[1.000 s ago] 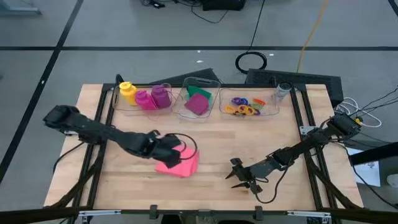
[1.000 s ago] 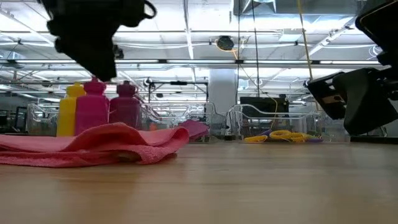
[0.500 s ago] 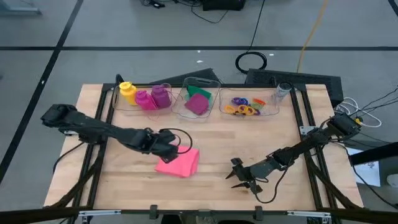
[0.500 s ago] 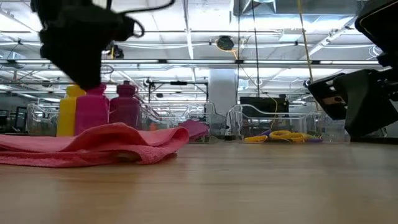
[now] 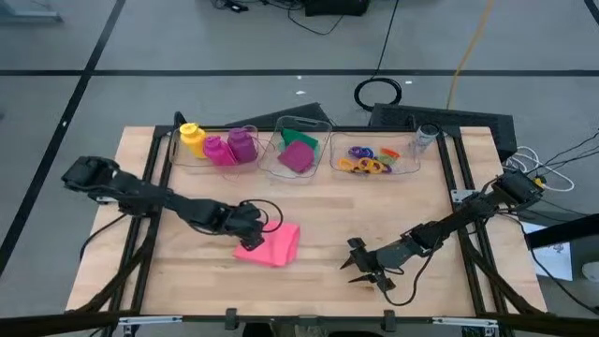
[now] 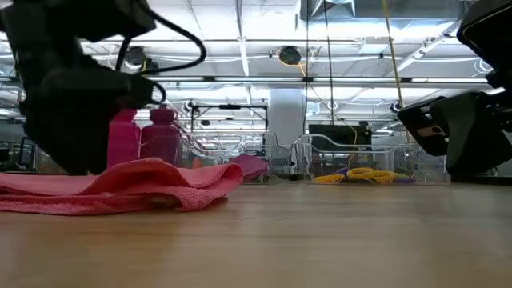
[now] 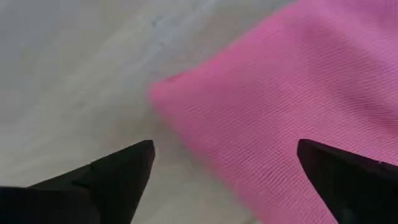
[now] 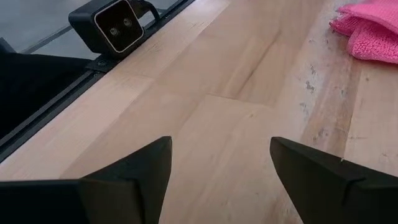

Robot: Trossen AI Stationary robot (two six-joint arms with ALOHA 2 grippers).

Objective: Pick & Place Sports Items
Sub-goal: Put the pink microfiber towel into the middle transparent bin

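L gripper [image 5: 251, 222] has dropped lower toward the pink cloth [image 5: 270, 245], jaws now spread wide, holding nothing. Cloth lies on table [image 5: 393, 211] just at gripper's 4 o'clock. R gripper [image 5: 360, 265] unchanged, open, empty.

You see the pink cloth [image 6: 120, 188] lying crumpled on the table [image 6: 320, 240], a dark arm [image 6: 72, 96] just behind it, magenta bottles [image 6: 144, 140] farther back beyond the cloth.
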